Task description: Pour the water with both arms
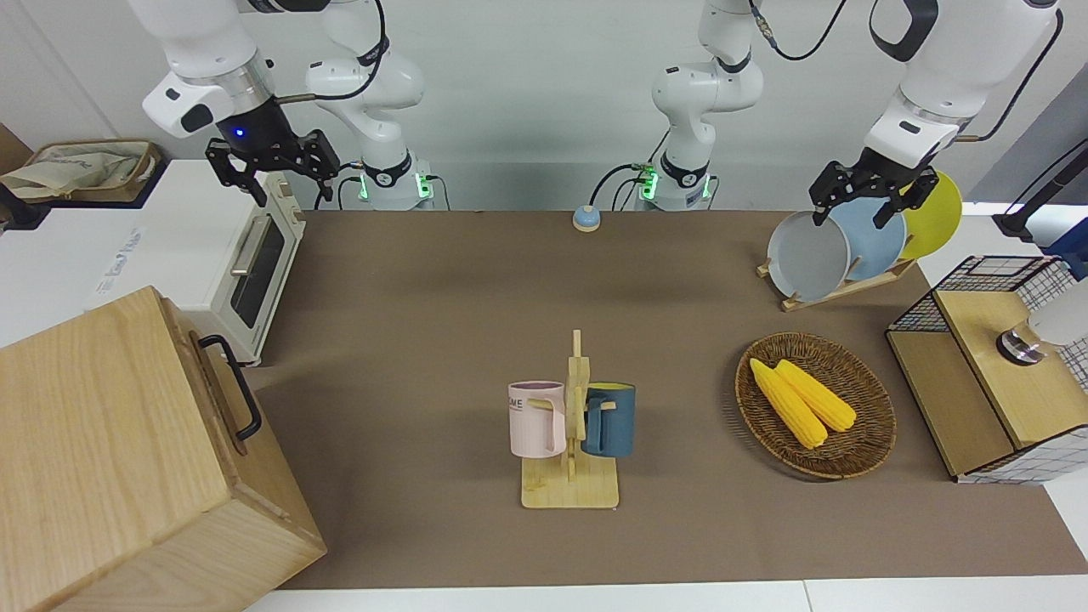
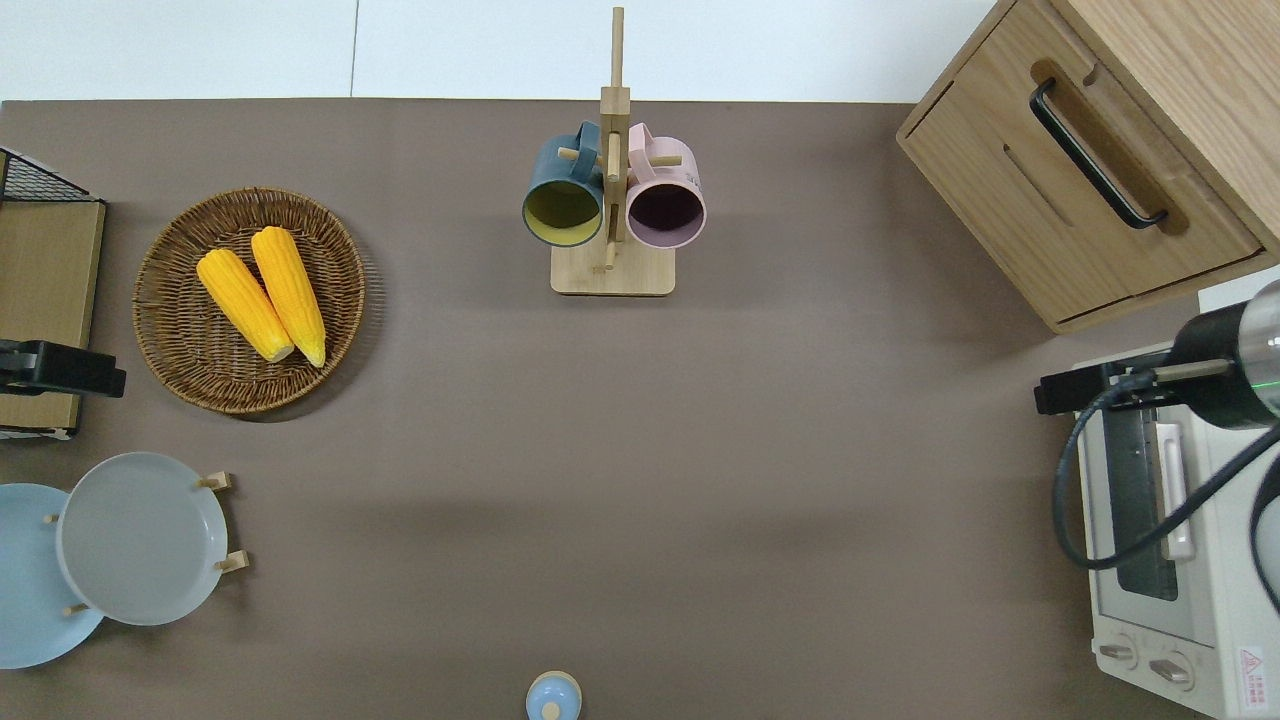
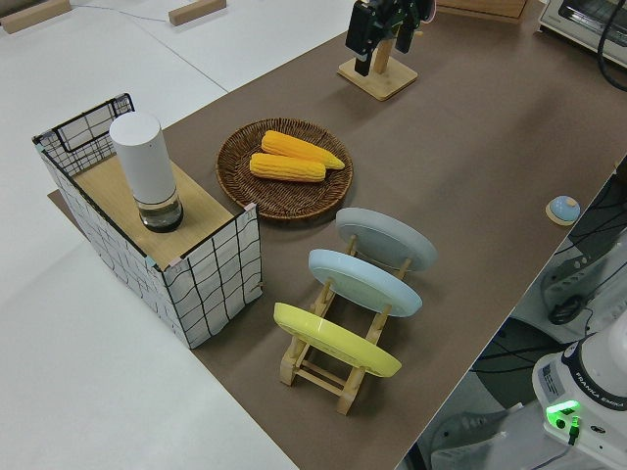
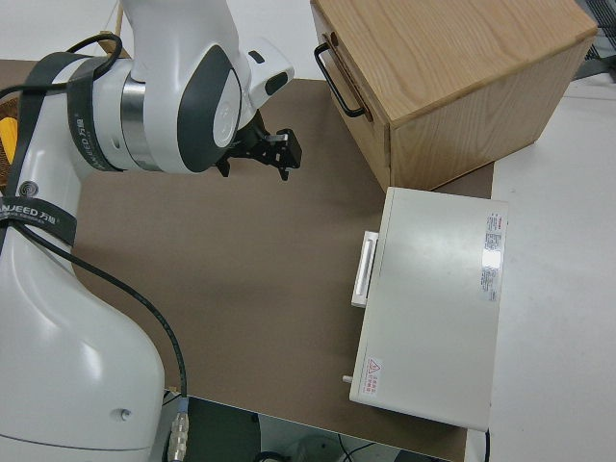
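While both arms hang raised at their own ends of the desk, neither tool holds anything. The right tool is up over the open desk beside the toaster oven, its fingers spread and empty. The left tool is raised high over the desk with its fingers spread, well clear of the grey plate and blue plate.

Taking the wooden mug stand as the landmark: it stands mid-desk, well away from the robots, with a pink mug hung on the side toward the right arm's end and a dark blue mug on the side toward the left arm's end. A wicker basket with two corn cobs lies beside the stand toward the left arm's end. Nearer to the robots than the basket is the plate rack, which also carries a yellow plate. A wire-grid box with a white cylinder on its wooden top sits at that end's edge. A wooden cabinet with a black handle stands toward the right arm's end. A small blue button rests close to the robots, with open brown desk between it and the stand.
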Robot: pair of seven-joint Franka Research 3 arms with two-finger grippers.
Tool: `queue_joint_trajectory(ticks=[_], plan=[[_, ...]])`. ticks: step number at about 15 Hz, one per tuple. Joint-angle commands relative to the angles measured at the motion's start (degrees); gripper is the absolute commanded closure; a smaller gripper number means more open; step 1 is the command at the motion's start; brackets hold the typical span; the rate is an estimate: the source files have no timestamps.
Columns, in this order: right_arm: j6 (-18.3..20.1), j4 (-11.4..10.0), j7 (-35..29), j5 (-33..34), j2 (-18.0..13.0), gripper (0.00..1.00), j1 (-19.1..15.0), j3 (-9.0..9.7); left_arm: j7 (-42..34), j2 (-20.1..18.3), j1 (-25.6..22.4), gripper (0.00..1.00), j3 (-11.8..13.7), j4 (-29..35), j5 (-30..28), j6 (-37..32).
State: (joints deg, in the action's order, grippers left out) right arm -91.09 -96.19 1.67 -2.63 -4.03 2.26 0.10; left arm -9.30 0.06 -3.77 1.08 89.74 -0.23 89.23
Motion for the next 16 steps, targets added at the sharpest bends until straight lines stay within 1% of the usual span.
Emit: queue_joint_trajectory(ticks=[1,2,3,5,6,8,10,12,14,16], plan=[[-8.20,-8.99,-1.75,0.52,-2.91,0.009,-1.20,5.33,-5.89,0.02,-1.94,0.01,3.40,-0.26,0.05,0.50],[-10.49,-10.49,-3.33,0.43,-3.08,0.009,-1.38,7.00,-7.21,0.46,-2.29,0.01,4.45,-0.53,0.05,0.59],[-11.64,-11.29,-5.00,0.52,-3.00,0.011,-1.47,8.41,-8.70,0.99,-2.47,0.01,5.68,-0.79,-0.04,0.86],[-13.84,-12.78,-8.43,0.52,-2.82,0.011,-1.55,11.13,-12.92,2.39,-3.25,0.01,8.23,-1.67,-0.04,1.91],[-15.94,-13.49,-9.66,0.52,-2.82,0.011,-1.64,12.97,-15.46,2.83,-4.13,0.01,9.20,-1.93,-0.04,2.96],[-19.20,-14.28,-11.33,0.52,-2.47,0.013,-2.25,16.05,-20.04,4.15,-6.15,0.01,10.26,-2.63,0.05,4.72],[-22.18,-14.55,-11.52,0.52,-1.42,0.017,-2.26,17.47,-24.16,6.17,-9.31,0.01,10.52,-4.39,-0.12,4.99],[-25.96,-14.46,-11.69,0.69,0.33,0.019,-2.17,18.79,-28.74,8.28,-11.95,0.01,10.52,-6.93,-0.56,5.08],[-29.04,-14.46,-11.69,0.87,2.09,0.019,-2.17,19.67,-31.12,9.95,-14.67,0.01,10.44,-8.35,-1.26,5.69],[-32.90,-14.11,-11.69,2.96,4.90,0.025,-2.00,20.37,-34.37,10.57,-16.17,0.01,10.52,-8.35,-2.40,8.75]])
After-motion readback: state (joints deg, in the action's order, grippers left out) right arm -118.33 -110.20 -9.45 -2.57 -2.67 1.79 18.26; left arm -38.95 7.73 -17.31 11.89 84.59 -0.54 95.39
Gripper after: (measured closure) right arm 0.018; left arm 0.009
